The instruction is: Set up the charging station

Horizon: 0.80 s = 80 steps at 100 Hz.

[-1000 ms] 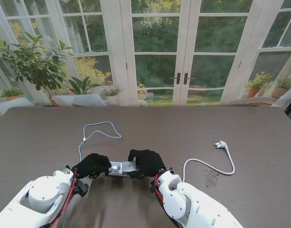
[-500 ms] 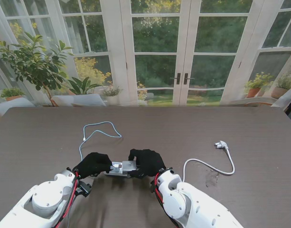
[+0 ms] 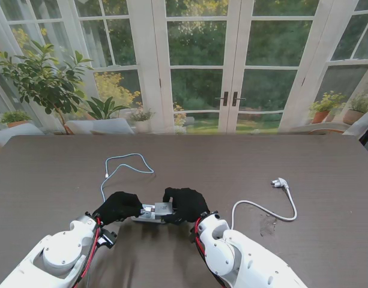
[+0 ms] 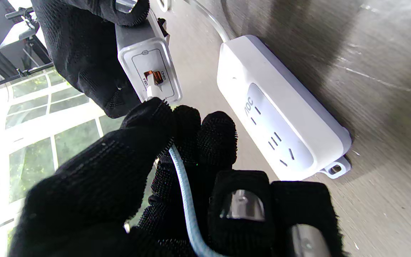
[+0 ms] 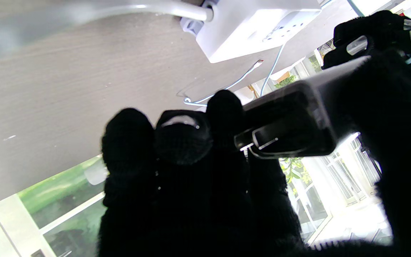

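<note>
My right hand (image 3: 185,205) is shut on a grey charger brick (image 3: 162,209), held just above the table at the near middle. My left hand (image 3: 119,207) is shut on the plug of a pale blue USB cable (image 3: 129,159). In the left wrist view the white plug (image 4: 152,91) meets the orange port on the charger's (image 4: 148,67) end face, pinched by my left fingertips (image 4: 162,121). A white power strip (image 4: 280,114) lies flat on the table right under the hands. In the right wrist view the charger's (image 5: 291,121) prongs show.
The blue cable loops away from me across the table's left half. The strip's white cord (image 3: 262,209) curves right to a plug (image 3: 280,182) lying on the table. The dark wooden table (image 3: 292,156) ends at glass doors.
My left forearm has edged slightly to the right and nearer. Both hands, the charger and the cable plug stay almost where they were.
</note>
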Available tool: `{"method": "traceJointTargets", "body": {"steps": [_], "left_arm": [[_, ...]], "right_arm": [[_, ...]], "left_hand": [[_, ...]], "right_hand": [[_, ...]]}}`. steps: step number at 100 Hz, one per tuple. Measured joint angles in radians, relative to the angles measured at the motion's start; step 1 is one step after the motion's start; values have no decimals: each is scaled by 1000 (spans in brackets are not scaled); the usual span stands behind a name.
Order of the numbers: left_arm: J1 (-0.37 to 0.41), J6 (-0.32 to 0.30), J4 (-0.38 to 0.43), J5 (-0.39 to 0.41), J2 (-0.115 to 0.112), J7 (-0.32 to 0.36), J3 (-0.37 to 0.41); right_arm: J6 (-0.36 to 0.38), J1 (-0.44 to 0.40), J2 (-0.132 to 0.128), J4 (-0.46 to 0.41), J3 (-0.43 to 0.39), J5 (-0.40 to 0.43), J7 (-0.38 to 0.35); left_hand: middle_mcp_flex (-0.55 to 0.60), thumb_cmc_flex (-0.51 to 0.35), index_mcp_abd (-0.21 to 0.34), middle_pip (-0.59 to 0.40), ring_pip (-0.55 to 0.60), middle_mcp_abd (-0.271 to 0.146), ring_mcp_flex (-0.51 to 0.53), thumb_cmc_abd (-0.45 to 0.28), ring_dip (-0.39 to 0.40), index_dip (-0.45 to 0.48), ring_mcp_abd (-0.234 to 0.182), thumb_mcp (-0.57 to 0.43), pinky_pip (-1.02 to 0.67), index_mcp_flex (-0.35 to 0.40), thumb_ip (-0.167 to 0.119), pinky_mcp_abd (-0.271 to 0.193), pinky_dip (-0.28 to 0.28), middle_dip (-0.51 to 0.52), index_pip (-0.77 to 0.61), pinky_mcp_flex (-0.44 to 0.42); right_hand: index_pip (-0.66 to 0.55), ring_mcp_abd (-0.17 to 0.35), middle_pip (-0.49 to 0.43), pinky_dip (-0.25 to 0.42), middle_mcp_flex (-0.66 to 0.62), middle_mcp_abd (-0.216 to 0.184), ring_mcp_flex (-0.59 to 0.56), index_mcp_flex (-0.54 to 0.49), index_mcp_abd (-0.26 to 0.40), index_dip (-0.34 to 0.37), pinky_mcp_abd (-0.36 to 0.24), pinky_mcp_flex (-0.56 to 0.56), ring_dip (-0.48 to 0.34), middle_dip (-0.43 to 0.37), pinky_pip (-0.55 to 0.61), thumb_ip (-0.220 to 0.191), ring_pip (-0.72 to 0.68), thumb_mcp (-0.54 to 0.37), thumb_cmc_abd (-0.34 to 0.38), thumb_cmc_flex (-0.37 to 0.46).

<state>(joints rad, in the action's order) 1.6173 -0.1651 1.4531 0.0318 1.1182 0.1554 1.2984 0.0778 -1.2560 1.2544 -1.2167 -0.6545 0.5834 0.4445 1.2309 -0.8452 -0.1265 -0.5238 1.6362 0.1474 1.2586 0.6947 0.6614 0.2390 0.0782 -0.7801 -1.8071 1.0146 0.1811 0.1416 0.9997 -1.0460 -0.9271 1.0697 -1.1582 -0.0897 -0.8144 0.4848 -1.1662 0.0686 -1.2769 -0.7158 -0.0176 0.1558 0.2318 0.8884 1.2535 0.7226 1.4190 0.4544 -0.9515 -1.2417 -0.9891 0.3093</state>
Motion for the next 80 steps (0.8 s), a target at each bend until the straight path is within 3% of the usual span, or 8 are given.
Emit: {"method": "traceJointTargets", "body": {"steps": [42,80], "left_arm": [[-6,-23,-14,21,10,-65,-18],[-8,-38,-17,-4,13,-61,-23]], "right_arm": [[-6,-4,0,-6,-6,-25,-27],[-20,-6,1,-10,-8,-35,-30]], "left_hand": [[1,0,3,0,0,-2,1,0,0,-10,-2,0,0,2,0,-3,-2,0,1,1],[1,0,7,1,0,-6,1,1,0,-18,-6,0,0,2,0,-7,-15,0,1,1]], "right_hand": [[0,0,0,0,-2,0,0,-2,0,0,0,0,0,0,0,0,-10,0,0,0],[0,-1,0,0,-10,1,0,-5,-3,0,0,1,0,0,0,0,-22,0,0,0]]}}
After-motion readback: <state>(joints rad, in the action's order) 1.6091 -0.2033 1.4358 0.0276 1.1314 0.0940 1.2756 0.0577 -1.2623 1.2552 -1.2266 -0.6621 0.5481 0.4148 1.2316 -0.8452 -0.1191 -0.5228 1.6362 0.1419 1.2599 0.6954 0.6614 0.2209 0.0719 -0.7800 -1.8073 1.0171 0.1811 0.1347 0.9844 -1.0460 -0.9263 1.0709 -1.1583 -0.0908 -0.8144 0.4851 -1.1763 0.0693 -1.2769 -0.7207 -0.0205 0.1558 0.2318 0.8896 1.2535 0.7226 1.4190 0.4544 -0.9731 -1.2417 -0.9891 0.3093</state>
